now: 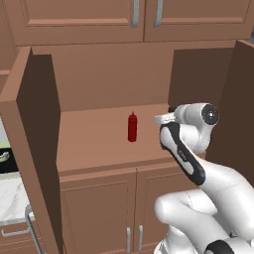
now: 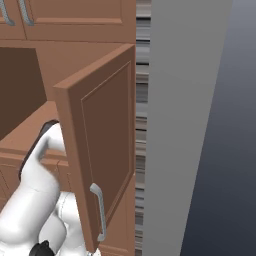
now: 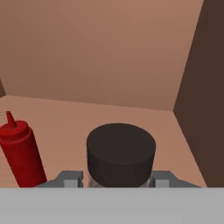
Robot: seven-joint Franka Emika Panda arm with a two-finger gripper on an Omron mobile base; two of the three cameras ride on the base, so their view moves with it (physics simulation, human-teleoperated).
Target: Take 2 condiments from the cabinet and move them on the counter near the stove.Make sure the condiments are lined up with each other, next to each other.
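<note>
Black-capped and squat, the brown bottle (image 3: 120,159) sat clamped between the jaws just below its cap, seemingly rigid and fairly light, beside the red squeeze bottle (image 3: 19,153).

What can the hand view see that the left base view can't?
Hand view alone: a bottle with a black cap between the pincer tips, which are shut on it. Left base view alone: the white arm, closed doors and a bit of counter. Both: the red bottle on the wooden shelf.
</note>
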